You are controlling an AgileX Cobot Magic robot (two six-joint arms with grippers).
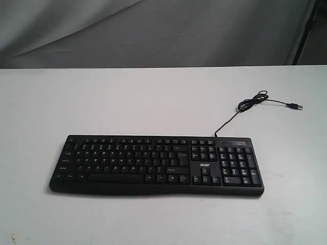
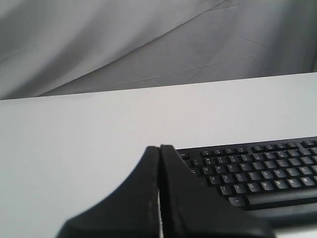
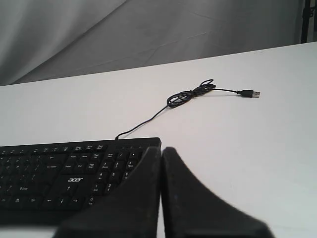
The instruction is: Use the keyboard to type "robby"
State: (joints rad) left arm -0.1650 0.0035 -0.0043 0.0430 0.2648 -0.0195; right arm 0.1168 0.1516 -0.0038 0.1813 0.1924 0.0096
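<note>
The black keyboard (image 1: 156, 164) lies flat on the white table (image 1: 153, 102), number pad to the right, white "acer" logo above the arrow keys. Its thin USB cable (image 1: 245, 107) runs off the back right, coils and ends in a loose plug. Neither gripper shows in the exterior view. In the left wrist view my left gripper (image 2: 160, 148) is shut, its tips over the keyboard's (image 2: 257, 168) escape-key corner. In the right wrist view my right gripper (image 3: 162, 149) is shut with nothing in it, beside the keyboard's (image 3: 69, 173) number-pad end.
A grey cloth backdrop (image 1: 153, 30) hangs behind the table's far edge. A dark stand leg (image 1: 306, 30) shows at the far right. The cable (image 3: 198, 91) with its plug lies on the table beyond the right gripper.
</note>
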